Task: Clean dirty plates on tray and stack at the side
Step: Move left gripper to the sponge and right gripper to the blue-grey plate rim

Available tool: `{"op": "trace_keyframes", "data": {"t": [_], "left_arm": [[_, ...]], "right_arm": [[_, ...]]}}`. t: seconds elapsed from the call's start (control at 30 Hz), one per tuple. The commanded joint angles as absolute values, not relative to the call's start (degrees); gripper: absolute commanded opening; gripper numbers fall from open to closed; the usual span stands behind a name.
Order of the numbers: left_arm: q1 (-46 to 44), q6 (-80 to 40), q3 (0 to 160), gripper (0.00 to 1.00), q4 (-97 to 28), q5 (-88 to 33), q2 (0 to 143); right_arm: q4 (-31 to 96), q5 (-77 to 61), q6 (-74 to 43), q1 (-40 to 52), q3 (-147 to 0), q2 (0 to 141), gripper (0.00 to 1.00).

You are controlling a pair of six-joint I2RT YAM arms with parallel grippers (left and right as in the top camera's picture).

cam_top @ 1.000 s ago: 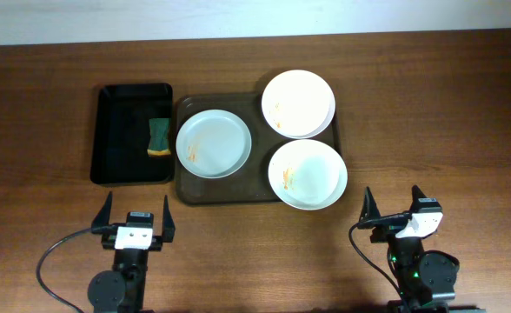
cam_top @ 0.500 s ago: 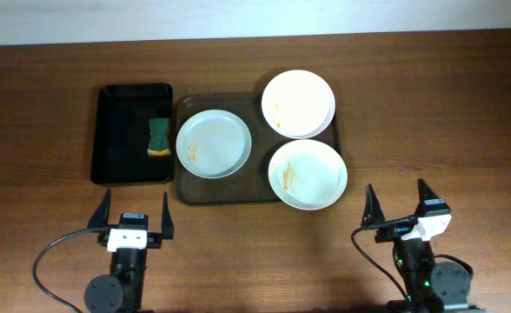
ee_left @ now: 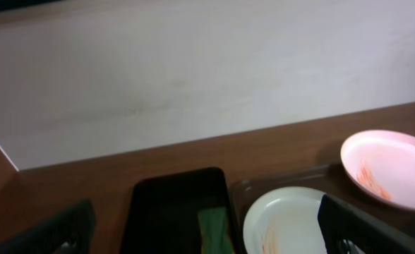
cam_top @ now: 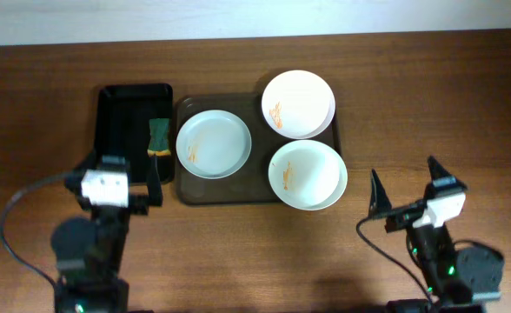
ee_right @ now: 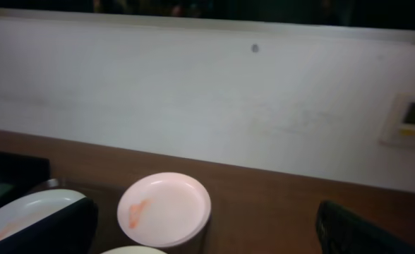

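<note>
Left gripper point(cam_top: 121, 172), fingers spread wide, is hovering over the near edge of the black bin point(cam_top: 121, 113); right gripper point(cam_top: 405, 181), likewise released, is hanging near the tray point(cam_top: 257, 184). 3 smeared plates point(cam_top: 214, 143) are lying on the tray, the 2 right ones overlapping its rim; a green sponge point(cam_top: 159, 136) is sitting in the bin

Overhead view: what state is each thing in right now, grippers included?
Tray: holds all three plates, none stacked.
Left plate: smeared, flat on tray.
Far-right plate: smeared, overhanging tray's far rim.
Near-right plate: smeared, overhanging tray's near-right corner.
Black bin: holds sponge.
Left gripper: open, empty.
Right gripper: open, empty.
</note>
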State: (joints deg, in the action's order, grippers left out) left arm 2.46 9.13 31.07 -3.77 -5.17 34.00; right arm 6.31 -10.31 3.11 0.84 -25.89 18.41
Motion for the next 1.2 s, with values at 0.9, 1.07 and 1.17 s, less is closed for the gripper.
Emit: {"op": "trace_keyframes", "data": {"t": [0.9,1.07,1.17], "left_arm": [[2.8,8.2,103.9,0.99,-72.5,-17.9,103.1],[6.7,-1.1,103.9,0.98,-69.0,-6.7,104.1],[8.0,-1.1,103.9,0.99,-66.8,-2.9,104.1]], "right_arm": [[49.9,-48.5,-1.1,3.2,-87.0,92.7,0.96],[37.6,-35.5,-15.9,14.5,-87.4,100.1,0.78],[36.0,-25.0,-19.6,19.9,-89.4,103.6,0.75]]}}
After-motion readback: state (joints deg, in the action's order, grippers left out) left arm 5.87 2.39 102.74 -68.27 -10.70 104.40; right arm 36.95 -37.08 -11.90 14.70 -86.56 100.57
